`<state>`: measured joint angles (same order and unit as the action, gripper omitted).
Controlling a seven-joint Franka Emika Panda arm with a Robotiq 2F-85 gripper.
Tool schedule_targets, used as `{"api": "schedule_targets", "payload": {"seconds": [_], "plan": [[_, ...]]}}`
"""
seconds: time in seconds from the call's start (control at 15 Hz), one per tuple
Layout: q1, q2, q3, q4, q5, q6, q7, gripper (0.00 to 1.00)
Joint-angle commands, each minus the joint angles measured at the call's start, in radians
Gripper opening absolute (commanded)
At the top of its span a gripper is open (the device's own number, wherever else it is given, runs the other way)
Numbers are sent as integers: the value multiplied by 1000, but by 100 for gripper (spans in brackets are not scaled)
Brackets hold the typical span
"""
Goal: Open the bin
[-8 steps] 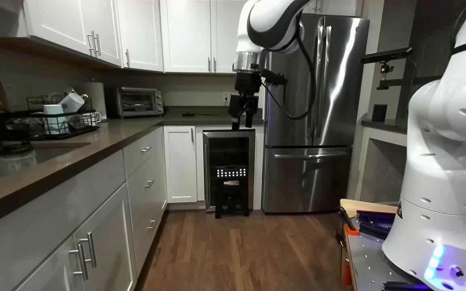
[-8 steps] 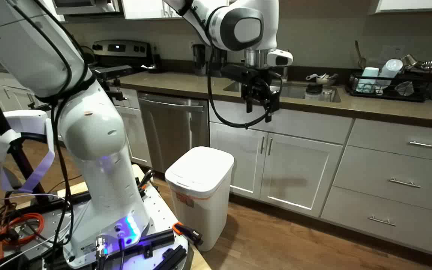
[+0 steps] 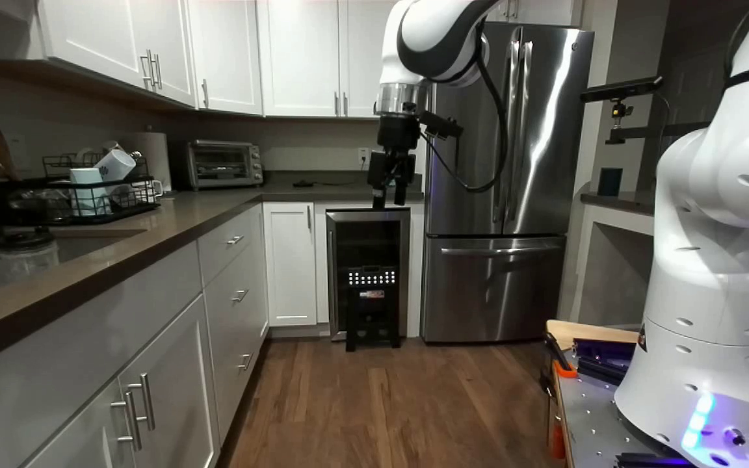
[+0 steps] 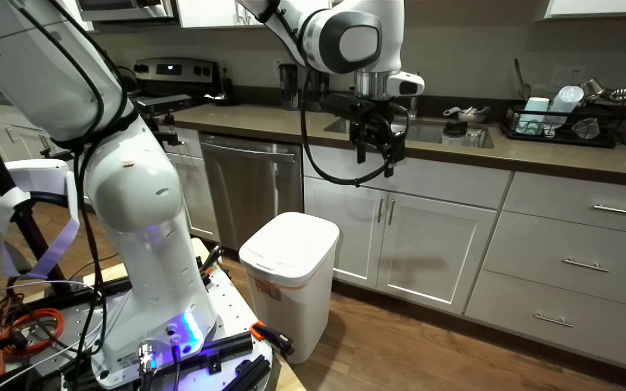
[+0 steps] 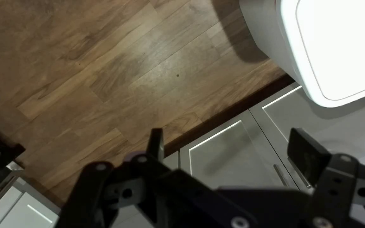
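Floorboards (image 4: 411, 353) bear the bin (image 4: 295, 304), which the spread-fingered gripper (image 5: 227, 141), higher and well apart, could tip by pressing off-centre.

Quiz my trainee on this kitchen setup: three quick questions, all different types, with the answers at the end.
1. Multiple choice: where does the white bin stand?
A. On the counter
B. On the floor
C. In the sink

2. True or false: the bin's lid is shut.

3. Fill in the blank: in the wrist view, the fingers are ____ and hold nothing.

Key: 1. B; 2. True; 3. open.
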<state>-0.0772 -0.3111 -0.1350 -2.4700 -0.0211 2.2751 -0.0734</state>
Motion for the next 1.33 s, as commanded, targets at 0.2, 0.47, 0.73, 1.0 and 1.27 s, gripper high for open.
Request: {"api": "schedule_targets", "payload": {"seconds": [0.2, 0.47, 0.73, 1.0, 1.27], "plan": [[-3, 10, 6, -6, 14, 5, -10, 100], [29, 64, 4, -63, 76, 46, -47, 100], [73, 157, 19, -118, 160, 107, -104, 100], [119, 277, 65, -160, 247, 222, -185, 100], [149, 394, 148, -166, 312, 305, -261, 100]]}}
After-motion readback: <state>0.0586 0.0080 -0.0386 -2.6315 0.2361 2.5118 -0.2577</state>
